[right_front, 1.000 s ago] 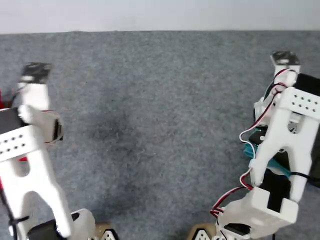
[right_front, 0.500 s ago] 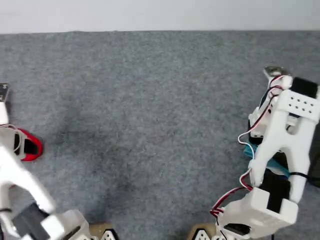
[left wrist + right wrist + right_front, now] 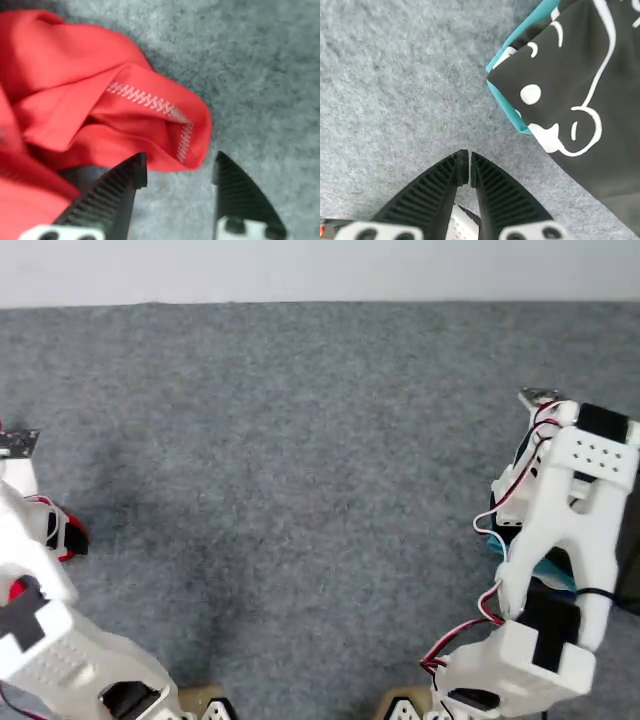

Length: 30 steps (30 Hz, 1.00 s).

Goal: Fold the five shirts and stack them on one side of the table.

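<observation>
**Left edge of the worktop.** The left arm (image 3: 45, 650) stands at the left edge of the grey worktop (image 3: 300, 440). A red shirt (image 3: 68, 538) lies crumpled there, and in the high view only a small part of it shows beside the arm. In the left wrist view the left pincer (image 3: 180, 159) has its jaws apart and nothing clamped. One ribbed finger (image 3: 112, 192) lies over the red fabric; contact cannot be confirmed. The other finger is over bare worktop. A folded hem with white zigzag stitching sits just ahead of the gap between them.

**Centre of the worktop.** Grey carpet-like surface.

**Right edge of the worktop.** The right arm (image 3: 560, 540) stands at the right edge, with red and white wires running along it. In the right wrist view the right pincer (image 3: 469, 156) has its jaws together, gripping nothing, tips over bare worktop. Just beside it lies a black shirt with white print (image 3: 580, 85), resting on a teal shirt (image 3: 496, 62) whose edge shows at the corner. In the high view a strip of teal fabric (image 3: 552, 570) shows behind the right arm.
</observation>
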{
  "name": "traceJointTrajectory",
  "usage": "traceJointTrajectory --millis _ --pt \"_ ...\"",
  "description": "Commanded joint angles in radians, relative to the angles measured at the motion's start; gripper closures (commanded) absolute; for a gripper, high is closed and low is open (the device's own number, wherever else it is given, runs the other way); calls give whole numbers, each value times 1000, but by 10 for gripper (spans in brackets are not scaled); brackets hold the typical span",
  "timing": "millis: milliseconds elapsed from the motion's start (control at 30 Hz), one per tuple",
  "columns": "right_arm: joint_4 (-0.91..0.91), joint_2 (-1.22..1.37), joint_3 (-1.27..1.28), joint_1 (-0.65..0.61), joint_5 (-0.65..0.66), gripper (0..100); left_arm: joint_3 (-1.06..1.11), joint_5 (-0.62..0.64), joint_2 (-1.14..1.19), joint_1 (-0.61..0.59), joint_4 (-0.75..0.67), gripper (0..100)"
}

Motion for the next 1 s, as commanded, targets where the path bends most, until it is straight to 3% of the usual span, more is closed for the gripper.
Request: traceJointTrajectory --millis 0,200,333,500,767,967 --pt "42 -54 -2 -5 -12 990 -76 12 49 20 -20 823" --pt "39 -133 49 -7 -52 990 -157 11 121 68 5 987" --pt "39 -177 95 -7 -52 990 -232 15 64 149 106 987" --pt "38 -225 137 -5 -52 990 -305 133 -101 273 187 987" --pt "35 -246 181 -5 -52 990 -318 302 -388 614 285 987" --pt "35 -246 181 -5 -52 990 -323 362 -560 922 278 987"
